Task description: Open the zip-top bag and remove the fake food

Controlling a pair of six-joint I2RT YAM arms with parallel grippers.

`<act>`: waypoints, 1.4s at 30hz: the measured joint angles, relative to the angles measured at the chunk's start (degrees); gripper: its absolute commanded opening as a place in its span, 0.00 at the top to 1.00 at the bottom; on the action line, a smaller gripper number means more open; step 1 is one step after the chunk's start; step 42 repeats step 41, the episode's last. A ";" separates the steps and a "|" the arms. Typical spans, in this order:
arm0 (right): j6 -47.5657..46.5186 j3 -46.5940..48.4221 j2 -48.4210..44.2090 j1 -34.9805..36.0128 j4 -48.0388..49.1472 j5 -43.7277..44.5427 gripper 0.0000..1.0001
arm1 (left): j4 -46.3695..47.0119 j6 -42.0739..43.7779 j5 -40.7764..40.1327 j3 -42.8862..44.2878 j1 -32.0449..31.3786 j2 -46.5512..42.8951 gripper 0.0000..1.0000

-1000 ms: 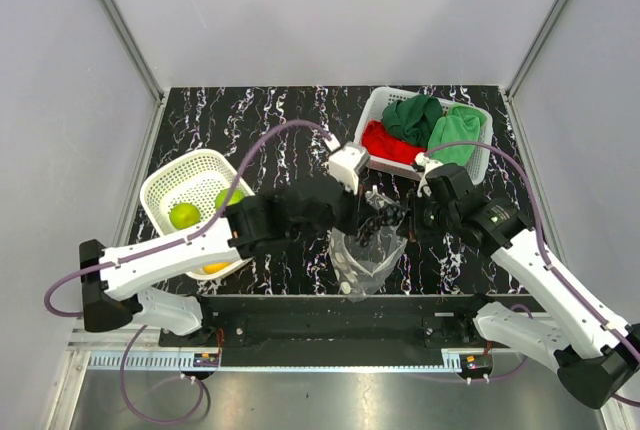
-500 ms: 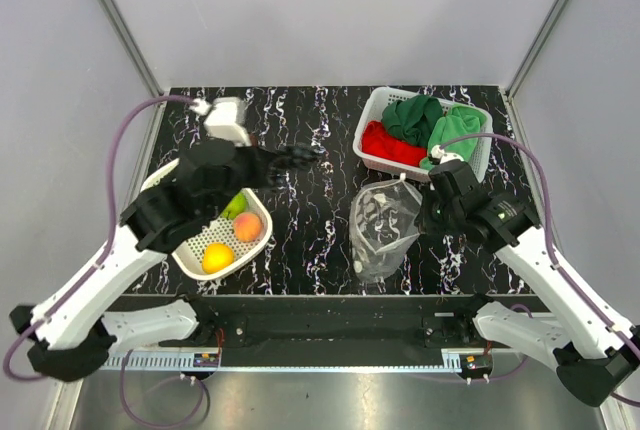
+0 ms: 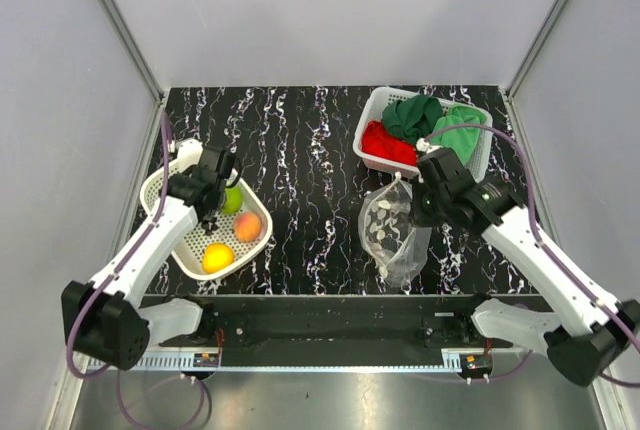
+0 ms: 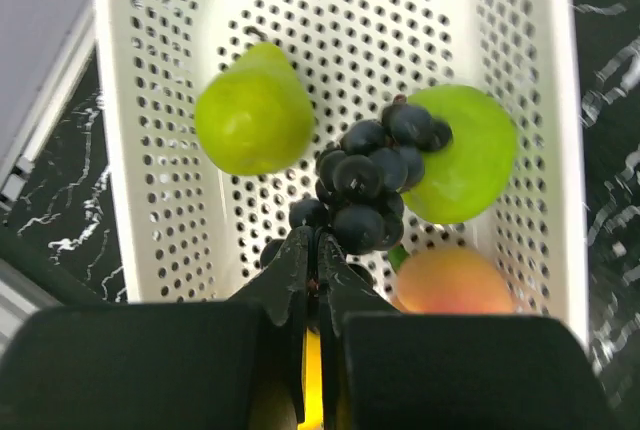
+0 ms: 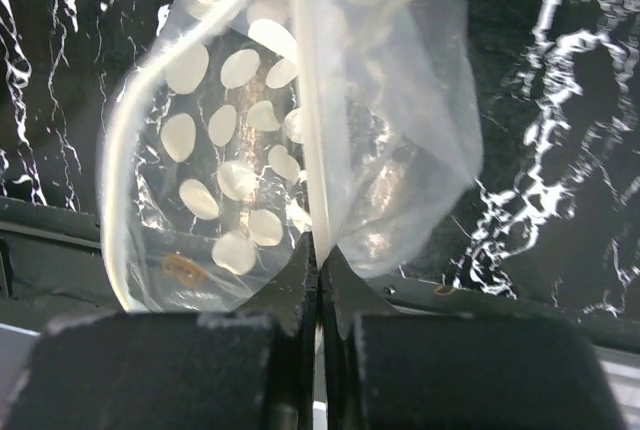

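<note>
Left arm extended over white basket (image 4: 110, 100), left gripper (image 4: 315, 260) pinched closed on grape bunch (image 4: 365, 185) stem, right arm bent inward, right gripper (image 5: 318, 270) clamped on zip-top bag (image 5: 230, 150) edge.

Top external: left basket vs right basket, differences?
The left basket holds fake fruit, including a peach; the right basket holds a red cloth and green cloths. The left basket lies nearer the near edge of the table than the right basket. The left gripper, shut on a grape bunch, hangs over the left basket; the right gripper is off the right basket, shut on the zip-top bag. Both are white perforated plastic.
</note>
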 measured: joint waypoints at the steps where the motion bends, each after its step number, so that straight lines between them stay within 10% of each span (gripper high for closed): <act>1: -0.35 0.00 1.31 0.00 0.66 -0.59 1.00 | 0.26 -0.37 -0.87 0.00 0.72 0.98 0.88; 8: -2.10 -0.39 5.25 0.00 5.75 -6.47 0.73 | 2.99 0.04 -3.17 0.13 2.89 2.64 0.12; 15: -2.43 -0.52 7.93 0.00 10.23 -12.22 0.34 | 4.15 1.01 -0.04 0.24 3.41 1.05 0.06; 21: -2.21 -0.35 9.68 0.00 13.51 -21.29 0.00 | 11.85 3.02 20.37 -1.22 3.54 -5.73 0.05; 30: 1.25 -0.33 -0.87 0.00 20.90 -27.26 0.00 | 34.80 -4.35 51.28 -12.22 2.47 -26.67 0.01; 42: 13.81 -20.09 -22.25 0.00 23.65 -16.76 0.00 | 55.10 -12.94 58.07 -26.10 -11.08 -39.06 0.01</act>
